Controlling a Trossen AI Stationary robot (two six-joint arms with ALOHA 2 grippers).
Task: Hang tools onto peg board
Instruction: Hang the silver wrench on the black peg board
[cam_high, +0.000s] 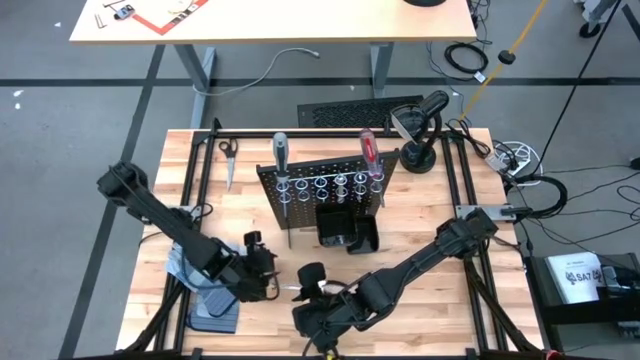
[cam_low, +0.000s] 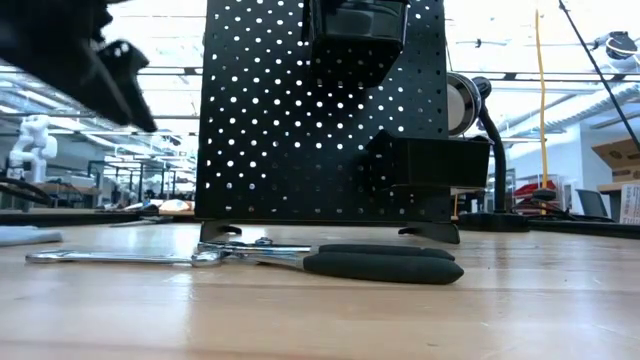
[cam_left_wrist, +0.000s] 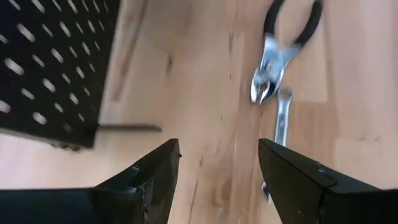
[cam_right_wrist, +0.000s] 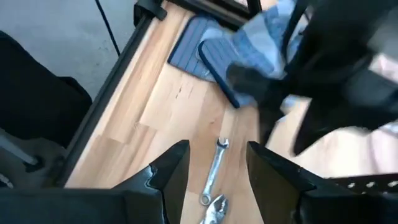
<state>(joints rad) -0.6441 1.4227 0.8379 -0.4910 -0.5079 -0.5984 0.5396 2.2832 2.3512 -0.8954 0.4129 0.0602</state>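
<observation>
Pliers (cam_low: 380, 262) and wrench (cam_low: 120, 257) lie end to end, unhung.
Both tools, left (cam_left_wrist: 217, 180) and right (cam_right_wrist: 217, 174), gape empty; grabbing either risks dragging both.

left end effector (cam_left_wrist: 217, 180) open, empty, low | right end effector (cam_right_wrist: 214, 171) open, empty, raised

From my station I see a pale butcher-block wooden desk (cam_low: 500, 310) with a smooth satin finish. On it lie a shiny silver metal wrench (cam_low: 110, 257) and pliers (cam_low: 340, 262) with matt black rubbery handles. The upright black perforated metal peg board (cam_low: 320, 130) looks faintly glossy.
</observation>
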